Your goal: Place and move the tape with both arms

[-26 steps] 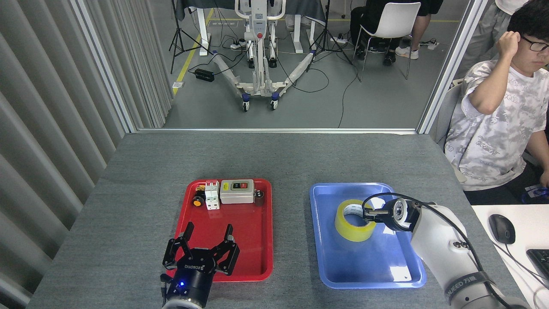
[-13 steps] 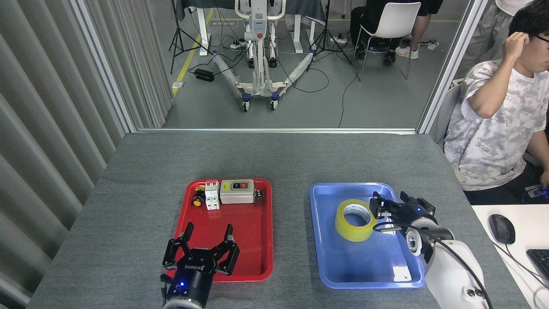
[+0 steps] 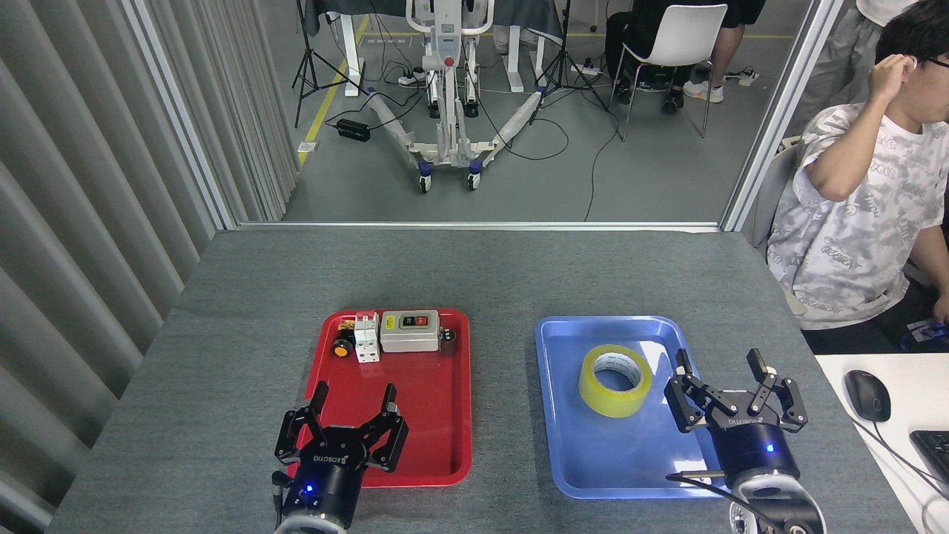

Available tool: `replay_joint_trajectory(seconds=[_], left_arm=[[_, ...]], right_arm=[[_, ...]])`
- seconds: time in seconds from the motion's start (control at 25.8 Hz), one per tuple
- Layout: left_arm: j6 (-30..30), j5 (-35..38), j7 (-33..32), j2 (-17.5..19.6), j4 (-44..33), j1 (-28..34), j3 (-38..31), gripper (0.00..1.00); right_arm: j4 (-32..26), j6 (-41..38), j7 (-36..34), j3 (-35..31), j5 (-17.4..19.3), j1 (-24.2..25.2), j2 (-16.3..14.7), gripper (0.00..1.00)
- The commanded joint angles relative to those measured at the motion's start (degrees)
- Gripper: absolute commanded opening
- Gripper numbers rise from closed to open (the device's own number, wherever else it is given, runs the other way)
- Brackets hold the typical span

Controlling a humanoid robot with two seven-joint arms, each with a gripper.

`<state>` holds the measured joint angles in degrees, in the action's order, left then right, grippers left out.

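Black right claw (image 3: 725,365) spread wide, empty, over the blue tray's (image 3: 563,415) right edge, near the tape (image 3: 614,380) lying flat inside. My left claw (image 3: 353,395) also wide, over the red tray (image 3: 437,415). Grey tabletop (image 3: 222,334).

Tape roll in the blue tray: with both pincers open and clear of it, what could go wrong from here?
1. The tape lies flat in the blue tray, so a side grasp by the right pincer may push it along rather than lift it.
2. That pincer hangs over the tray's right rim; a low approach might knock the tray.
3. The left pincer hovers over the red tray, whose far end holds the switch box.
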<state>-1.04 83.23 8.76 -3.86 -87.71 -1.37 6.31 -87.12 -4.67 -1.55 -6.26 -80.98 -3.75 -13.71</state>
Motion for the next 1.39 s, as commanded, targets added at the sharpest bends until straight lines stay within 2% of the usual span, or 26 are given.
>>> replay_joint_trajectory(seconds=[0.0,0.19,0.31,0.39,0.66,1.35], left_arm=[[0.16,-0.08,-0.15,0.43,0.09,0.23,-0.33,0.99],[0.07,-0.17,-0.15,0.43,0.0,0.49,-1.47,0.99],[0.07,-0.17,0.02,0.43,0.0,0.58,-1.47,0.99],[0.07,-0.17,0.02,0.52,0.0,0.58,-1.47,0.99],[0.07,-0.17,0.02,0.43,-0.09,0.58,-1.47,0.99],[0.07,-0.26,0.11,0.43,0.09,0.67,-2.53,0.99]], right_arm=[[-4.2,4.5,-1.44,2.39,0.21,4.89,-0.09,0.99],[-5.87,8.8,-1.53,7.14,2.59,6.83,-3.95,0.99],[-5.52,8.19,-2.85,11.01,7.42,6.48,-9.14,1.0],[-5.6,8.19,-4.25,12.77,10.58,6.57,-10.9,1.0],[-5.08,8.72,-5.31,13.29,11.64,8.5,-10.99,1.0],[-5.08,8.72,-5.49,11.36,11.55,8.15,-10.55,1.0]])
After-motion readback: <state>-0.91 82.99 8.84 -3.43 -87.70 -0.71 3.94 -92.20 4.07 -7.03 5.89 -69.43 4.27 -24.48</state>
